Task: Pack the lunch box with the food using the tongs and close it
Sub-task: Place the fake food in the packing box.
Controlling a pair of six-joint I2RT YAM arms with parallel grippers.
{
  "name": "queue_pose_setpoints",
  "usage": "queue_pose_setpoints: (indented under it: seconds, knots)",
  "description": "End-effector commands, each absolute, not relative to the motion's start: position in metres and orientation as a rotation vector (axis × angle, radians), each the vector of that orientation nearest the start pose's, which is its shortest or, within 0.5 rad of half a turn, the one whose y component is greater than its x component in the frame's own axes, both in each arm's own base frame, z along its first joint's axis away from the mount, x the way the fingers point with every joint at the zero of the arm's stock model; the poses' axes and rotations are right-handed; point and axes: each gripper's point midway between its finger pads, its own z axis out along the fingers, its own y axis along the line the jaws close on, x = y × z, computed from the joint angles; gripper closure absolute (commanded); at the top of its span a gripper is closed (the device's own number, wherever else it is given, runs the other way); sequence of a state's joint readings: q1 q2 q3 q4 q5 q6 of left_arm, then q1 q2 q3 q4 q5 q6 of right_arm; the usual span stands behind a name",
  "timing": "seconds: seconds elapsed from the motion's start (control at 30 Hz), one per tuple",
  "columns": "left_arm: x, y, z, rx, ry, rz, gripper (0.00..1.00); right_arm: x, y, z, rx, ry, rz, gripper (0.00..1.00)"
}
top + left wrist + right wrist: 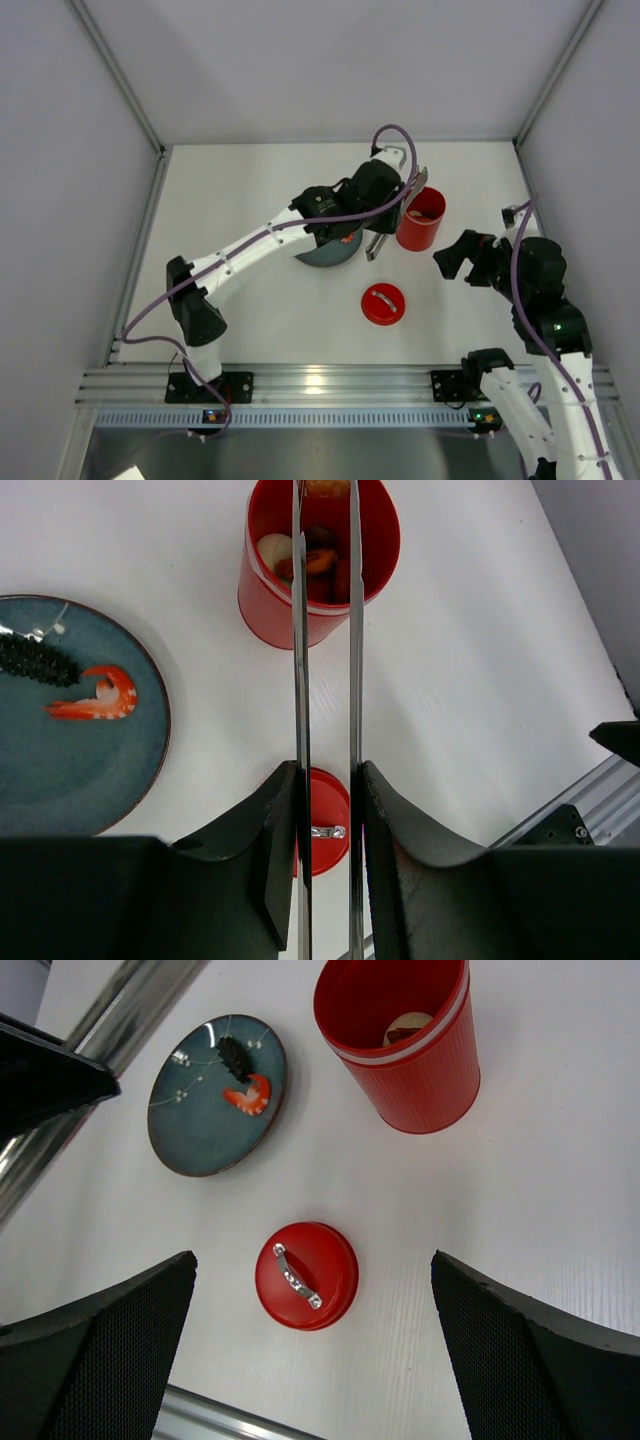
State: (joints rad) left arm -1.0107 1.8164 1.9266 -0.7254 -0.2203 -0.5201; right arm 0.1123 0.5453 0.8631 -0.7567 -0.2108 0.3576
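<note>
Fingers on the left (400, 830) clamp tight around the tongs (300, 630), whose tips hang near the open lunch box (270, 600) holding food (320, 565), beside the plate (60, 770). Fingers on the right (100, 1350) gape wide, empty, above the lid (305, 1275) lying on the table (500, 1210).
</note>
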Motion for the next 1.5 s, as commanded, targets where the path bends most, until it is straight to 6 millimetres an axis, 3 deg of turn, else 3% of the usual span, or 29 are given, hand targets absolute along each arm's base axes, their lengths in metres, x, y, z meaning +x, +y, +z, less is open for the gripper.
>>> queue_pose_setpoints:
  seconds: [0.0, 0.17, 0.6, 0.8, 0.9, 1.03, 1.17, 1.3, 1.33, 1.4, 1.47]
  knots:
    - [0.287, -0.435, 0.282, 0.444, 2.177, -0.655, 0.73, 0.206, 0.071, 0.267, 0.096, 1.979, 0.492, 0.01]
    - [0.289, -0.439, 0.269, 0.456, 2.198, -0.644, 0.68, 0.206, 0.071, 0.266, 0.096, 1.98, 0.492, 0.0]
    - [0.288, -0.439, 0.272, 0.48, 2.184, -0.65, 0.54, 0.205, 0.071, 0.264, 0.099, 1.979, 0.494, 0.01]
    - [0.29, -0.434, 0.291, 0.462, 2.132, -0.658, 0.54, 0.205, 0.071, 0.263, 0.099, 1.979, 0.494, 0.01]
    - [0.289, -0.425, 0.31, 0.439, 2.08, -0.661, 0.54, 0.204, 0.071, 0.262, 0.098, 1.98, 0.493, 0.01]
    - [0.286, -0.398, 0.343, 0.38, 2.009, -0.645, 0.54, 0.204, 0.071, 0.262, 0.098, 1.979, 0.495, 0.0]
    - [0.29, -0.357, 0.357, 0.256, 1.981, -0.537, 0.53, 0.205, 0.072, 0.261, 0.098, 1.978, 0.5, 0.01]
    - [0.293, -0.306, 0.341, 0.115, 2.048, -0.344, 0.51, 0.204, 0.074, 0.262, 0.097, 1.971, 0.514, 0.0]
    - [0.291, -0.298, 0.326, 0.103, 2.088, -0.302, 0.5, 0.204, 0.074, 0.263, 0.096, 1.97, 0.518, 0.01]
    - [0.294, -0.288, 0.314, 0.078, 2.113, -0.292, 0.5, 0.205, 0.076, 0.263, 0.095, 1.968, 0.528, 0.01]
    - [0.298, -0.281, 0.29, 0.065, 2.163, -0.268, 0.5, 0.206, 0.077, 0.262, 0.096, 1.97, 0.534, 0.01]
